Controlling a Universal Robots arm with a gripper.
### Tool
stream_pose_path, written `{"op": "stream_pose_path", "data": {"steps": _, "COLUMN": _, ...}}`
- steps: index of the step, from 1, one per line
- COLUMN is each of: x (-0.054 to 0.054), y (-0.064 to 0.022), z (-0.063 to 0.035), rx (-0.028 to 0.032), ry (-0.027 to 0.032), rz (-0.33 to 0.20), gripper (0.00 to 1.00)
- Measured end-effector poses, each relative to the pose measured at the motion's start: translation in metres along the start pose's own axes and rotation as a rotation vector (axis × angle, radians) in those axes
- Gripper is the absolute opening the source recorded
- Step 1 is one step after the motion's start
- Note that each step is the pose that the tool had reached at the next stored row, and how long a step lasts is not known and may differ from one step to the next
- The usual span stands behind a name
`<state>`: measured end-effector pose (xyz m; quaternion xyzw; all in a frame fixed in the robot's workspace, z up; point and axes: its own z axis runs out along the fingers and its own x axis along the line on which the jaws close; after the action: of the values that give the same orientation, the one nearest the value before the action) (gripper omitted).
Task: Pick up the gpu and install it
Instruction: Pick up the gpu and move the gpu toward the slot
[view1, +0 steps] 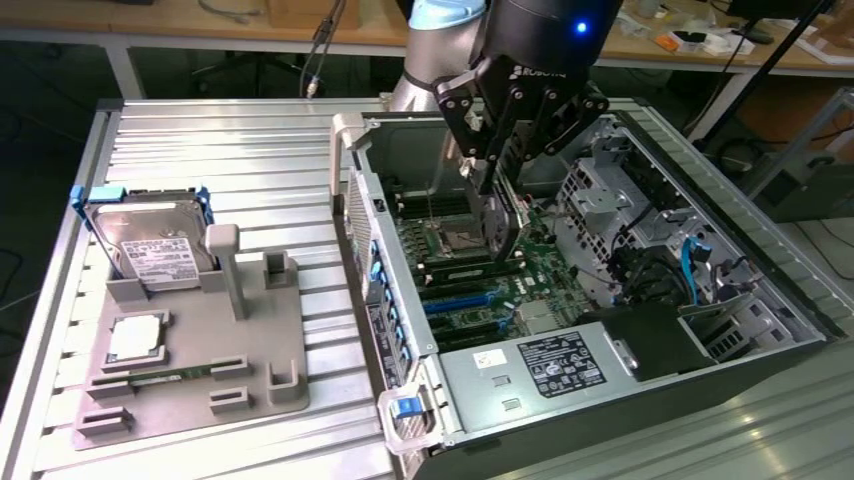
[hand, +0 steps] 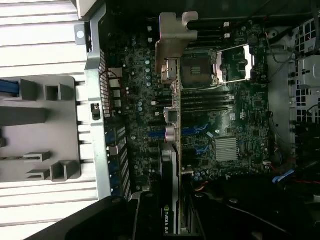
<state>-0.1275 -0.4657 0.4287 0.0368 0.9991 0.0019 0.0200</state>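
From where I stand by the exterior view, a robot arm reaches down into an open computer case (view1: 400, 330) that lies on its side on a ribbed metal table (view1: 214, 140). Its black gripper (view1: 497, 188) is pinching the gpu (view1: 502, 228) by the upper edge, with a finger on each face. The card hangs upright and edge-on inside the case, over the green motherboard (view1: 467, 295) and just beside the processor socket (view1: 458, 238). I cannot tell whether its lower edge touches the board. Toward the exterior view's left, well apart from the case, sits a grey holder tray (view1: 254, 360). It carries an upright hard drive (view1: 154, 245) with a white label, and a square silver chip (view1: 138, 338) lying flat. In the wrist view, looking down along the card, the gpu (hand: 169, 170) appears as a narrow dark strip held between the gripper's (hand: 172, 212) black fingers (hand: 145, 220). Its silver end bracket (hand: 175, 37) is at the far end. Beneath it lies the motherboard (hand: 250, 115), with the open socket (hand: 200, 67) and a finned silver heatsink (hand: 226, 149) beside the card. The case wall (hand: 97, 150) and the grey tray (hand: 30, 150) are off to one side.
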Motion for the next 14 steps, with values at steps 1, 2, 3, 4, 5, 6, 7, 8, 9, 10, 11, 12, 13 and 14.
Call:
{"op": "stream_pose_path", "data": {"steps": 1, "x": -0.002, "y": 0.0001, "z": 0.0001, "rx": -0.0001, "ry": 0.0, "rz": 0.0, "gripper": 0.27}}
{"op": "stream_pose_path", "data": {"steps": 2, "x": -0.003, "y": 0.0002, "z": 0.0002, "rx": -0.0001, "ry": 0.0, "rz": 0.0, "gripper": 0.27}}
{"op": "stream_pose_path", "data": {"steps": 3, "x": -0.005, "y": 0.0003, "z": 0.0002, "rx": -0.0001, "ry": 0.0, "rz": 0.0, "gripper": 0.27}}
{"op": "stream_pose_path", "data": {"steps": 4, "x": -0.006, "y": 0.0004, "z": 0.0003, "rx": -0.0001, "ry": 0.0, "rz": 0.0, "gripper": 0.27}}
{"op": "stream_pose_path", "data": {"steps": 5, "x": -0.008, "y": 0.0006, "z": 0.0004, "rx": -0.0001, "ry": -0.0001, "rz": 0.0, "gripper": 0.27}}
{"op": "stream_pose_path", "data": {"steps": 6, "x": -0.009, "y": 0.0007, "z": 0.0004, "rx": -0.0001, "ry": 0.0, "rz": 0.0, "gripper": 0.27}}
{"op": "stream_pose_path", "data": {"steps": 7, "x": -0.011, "y": 0.0008, "z": 0.0005, "rx": 0.0, "ry": 0.0, "rz": 0.0, "gripper": 0.27}}
{"op": "stream_pose_path", "data": {"steps": 8, "x": -0.012, "y": 0.0009, "z": 0.0005, "rx": -0.0001, "ry": 0.0, "rz": 0.0, "gripper": 0.27}}
{"op": "stream_pose_path", "data": {"steps": 9, "x": -0.013, "y": 0.001, "z": 0.0006, "rx": -0.0001, "ry": 0.0, "rz": 0.0, "gripper": 0.27}}
{"op": "stream_pose_path", "data": {"steps": 10, "x": -0.015, "y": 0.0011, "z": 0.0006, "rx": -0.0001, "ry": 0.0, "rz": 0.0, "gripper": 0.27}}
{"op": "stream_pose_path", "data": {"steps": 11, "x": -0.017, "y": 0.0012, "z": 0.0007, "rx": 0.0, "ry": 0.0, "rz": 0.0, "gripper": 0.27}}
{"op": "stream_pose_path", "data": {"steps": 12, "x": -0.018, "y": 0.0013, "z": 0.0008, "rx": -0.0001, "ry": 0.0, "rz": 0.0, "gripper": 0.27}}
{"op": "stream_pose_path", "data": {"steps": 13, "x": -0.02, "y": 0.0015, "z": 0.0008, "rx": 0.0, "ry": 0.0, "rz": 0.0, "gripper": 0.27}}
{"op": "stream_pose_path", "data": {"steps": 14, "x": -0.021, "y": 0.0016, "z": 0.0009, "rx": -0.0001, "ry": 0.0, "rz": 0.0, "gripper": 0.27}}
